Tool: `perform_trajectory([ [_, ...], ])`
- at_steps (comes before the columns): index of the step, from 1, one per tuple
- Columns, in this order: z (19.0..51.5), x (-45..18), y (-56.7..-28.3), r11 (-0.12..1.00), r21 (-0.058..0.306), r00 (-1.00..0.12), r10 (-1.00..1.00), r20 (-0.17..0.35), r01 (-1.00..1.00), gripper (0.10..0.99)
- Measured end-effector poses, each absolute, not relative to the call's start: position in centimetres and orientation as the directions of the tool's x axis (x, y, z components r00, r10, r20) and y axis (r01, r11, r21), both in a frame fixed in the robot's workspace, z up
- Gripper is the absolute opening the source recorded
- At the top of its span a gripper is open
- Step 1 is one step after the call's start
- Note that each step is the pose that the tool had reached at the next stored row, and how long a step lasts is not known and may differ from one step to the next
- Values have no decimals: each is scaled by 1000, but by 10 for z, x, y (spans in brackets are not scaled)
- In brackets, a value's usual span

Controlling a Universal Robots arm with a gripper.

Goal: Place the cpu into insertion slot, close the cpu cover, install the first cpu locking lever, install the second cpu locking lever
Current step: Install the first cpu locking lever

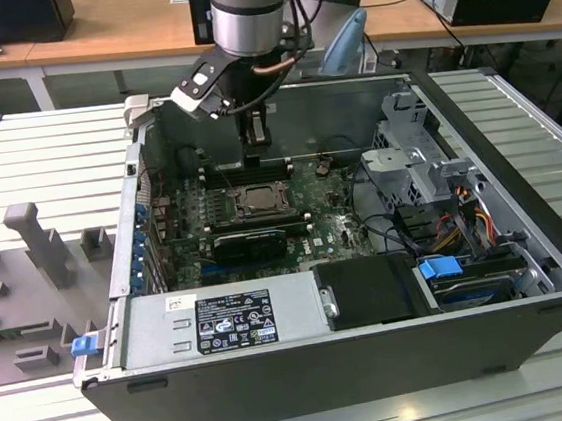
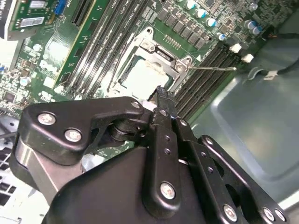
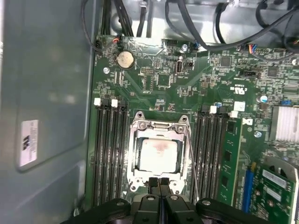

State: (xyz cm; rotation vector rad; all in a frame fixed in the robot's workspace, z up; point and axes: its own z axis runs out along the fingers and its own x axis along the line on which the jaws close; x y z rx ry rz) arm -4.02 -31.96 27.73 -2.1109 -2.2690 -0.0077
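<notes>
The cpu (image 3: 158,154) lies flat in the insertion slot (image 3: 132,179) on the green board, its pale silvery top showing through the window of the cpu cover (image 3: 136,140). The cover rests down over the chip. A thin wire locking lever (image 3: 192,163) runs along one side of the socket, and its end (image 2: 216,68) angles out over the memory slots. My gripper (image 3: 159,183) hangs just above the socket's edge, fingers shut together with nothing between them. In the exterior view the gripper (image 1: 255,159) points down at the cpu (image 1: 258,199) inside the open case.
Long black memory slots (image 3: 110,154) flank the socket on both sides. A black card (image 1: 250,242) lies just in front of the socket, with the power supply (image 1: 222,322) nearer still. Cables and a drive cage (image 1: 428,170) fill the exterior view's right. The case walls (image 1: 281,110) enclose the board.
</notes>
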Motion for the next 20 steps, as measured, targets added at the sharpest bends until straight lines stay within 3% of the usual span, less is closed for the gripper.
perform_trajectory([
  [8,307,-40,-320,73,-25,-72,997,35,997,106],
  [15,307,-40,-320,315,-26,-314,949,30,949,106],
  [20,306,-40,-320,408,-27,-407,913,28,912,106],
])
